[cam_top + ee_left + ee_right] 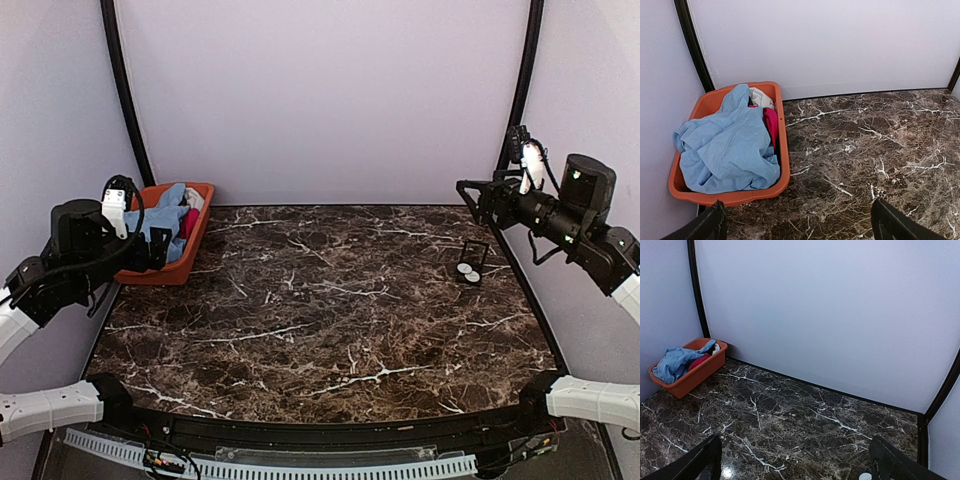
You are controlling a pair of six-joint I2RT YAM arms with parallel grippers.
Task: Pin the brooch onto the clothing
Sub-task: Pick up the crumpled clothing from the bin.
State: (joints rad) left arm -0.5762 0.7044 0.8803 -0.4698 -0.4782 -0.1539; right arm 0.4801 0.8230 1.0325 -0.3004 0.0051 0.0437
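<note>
Black left gripper (800, 221) and right gripper (796, 456) gape wide, holding nothing.

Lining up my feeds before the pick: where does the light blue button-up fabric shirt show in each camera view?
Top external: the light blue shirt sits at the far left, at mid-height.
Left wrist: the shirt is left of centre, large and crumpled.
Right wrist: the shirt is at the far left, small.
Shared landmark: the orange plastic bin holding it.

The blue shirt (725, 150) buries most of the red garment (771, 125). The white object (467, 269) at middle right is unidentifiably small.
</note>
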